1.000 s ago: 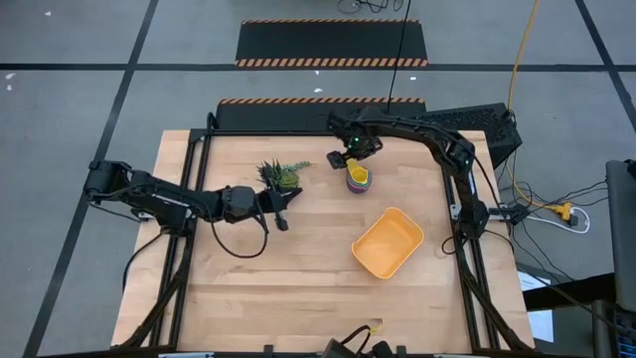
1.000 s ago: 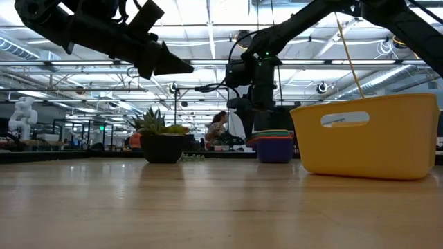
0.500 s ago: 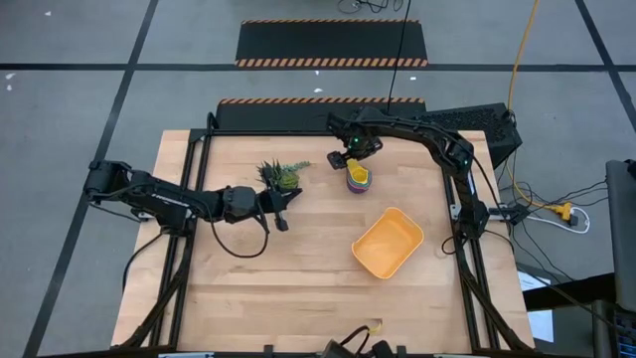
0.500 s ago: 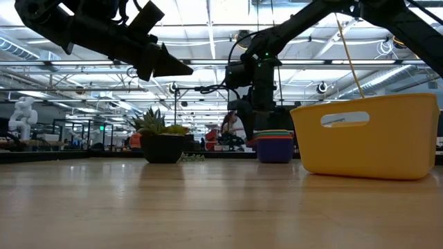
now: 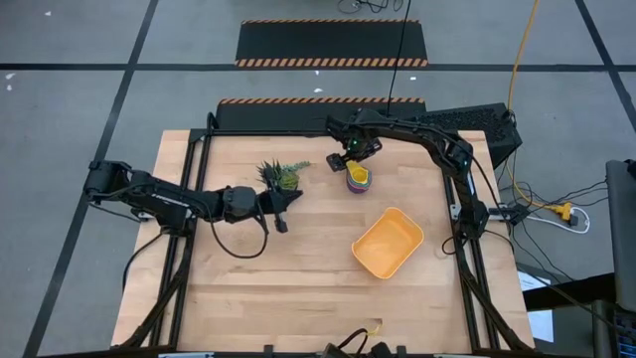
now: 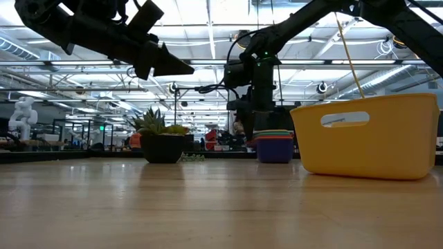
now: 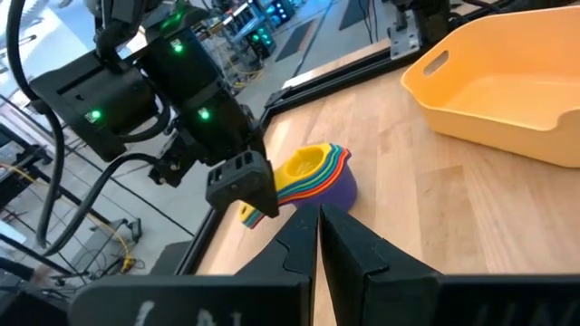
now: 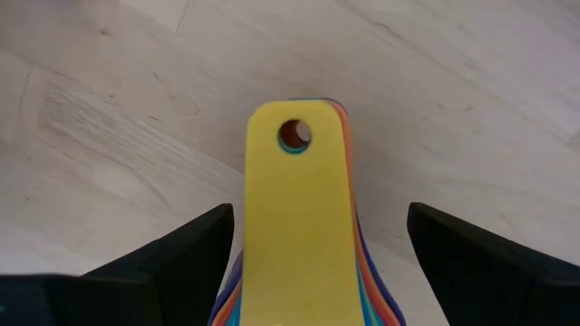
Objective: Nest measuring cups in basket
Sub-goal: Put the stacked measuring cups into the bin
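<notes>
The measuring cups (image 5: 358,177) sit nested in one stack on the table, yellow on top and a purple cup at the base (image 6: 275,149). In the right wrist view their stacked flat handles (image 8: 297,208) point between the open fingers of my right gripper (image 8: 319,213), which stand on either side without touching. That gripper (image 5: 349,149) hovers just beyond the stack, toward the far edge. The orange-yellow basket (image 5: 388,242) rests on its bottom nearer the right edge. My left gripper (image 5: 283,205) is shut and held above the table near the plant.
A small spiky potted plant (image 5: 281,176) stands left of the cup stack, right beside my left gripper. Bare wood lies across the near half of the table (image 5: 268,288). People move in the room behind the table in the low view.
</notes>
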Tool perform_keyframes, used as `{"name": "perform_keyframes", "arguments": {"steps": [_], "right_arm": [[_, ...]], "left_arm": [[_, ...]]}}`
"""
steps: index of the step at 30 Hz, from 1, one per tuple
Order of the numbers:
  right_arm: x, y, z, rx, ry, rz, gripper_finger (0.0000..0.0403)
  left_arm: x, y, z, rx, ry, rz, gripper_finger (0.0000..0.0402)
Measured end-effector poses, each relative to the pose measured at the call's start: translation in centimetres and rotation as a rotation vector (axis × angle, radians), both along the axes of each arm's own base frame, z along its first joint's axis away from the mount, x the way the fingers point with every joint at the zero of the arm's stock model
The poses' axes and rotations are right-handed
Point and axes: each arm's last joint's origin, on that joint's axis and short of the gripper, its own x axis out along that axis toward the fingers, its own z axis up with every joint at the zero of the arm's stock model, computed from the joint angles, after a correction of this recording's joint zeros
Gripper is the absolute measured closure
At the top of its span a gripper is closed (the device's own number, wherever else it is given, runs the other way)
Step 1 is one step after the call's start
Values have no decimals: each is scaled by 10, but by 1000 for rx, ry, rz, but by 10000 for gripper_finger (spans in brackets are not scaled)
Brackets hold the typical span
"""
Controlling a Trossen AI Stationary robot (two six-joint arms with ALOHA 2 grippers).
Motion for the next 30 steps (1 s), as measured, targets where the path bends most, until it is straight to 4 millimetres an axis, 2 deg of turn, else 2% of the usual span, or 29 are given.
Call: {"name": "perform_keyframes", "arguments": {"steps": [8,19,30], "right_arm": [[3,1,-11,18,29,14,81],[4,3,-10,14,25,29,81],[5,2,-10,6,13,38,125]], "left_arm": [[0,0,0,3,3,-3,380],[0,2,-1,1,8,4,380],[0,2,-1,-11,4,7,380]]}}
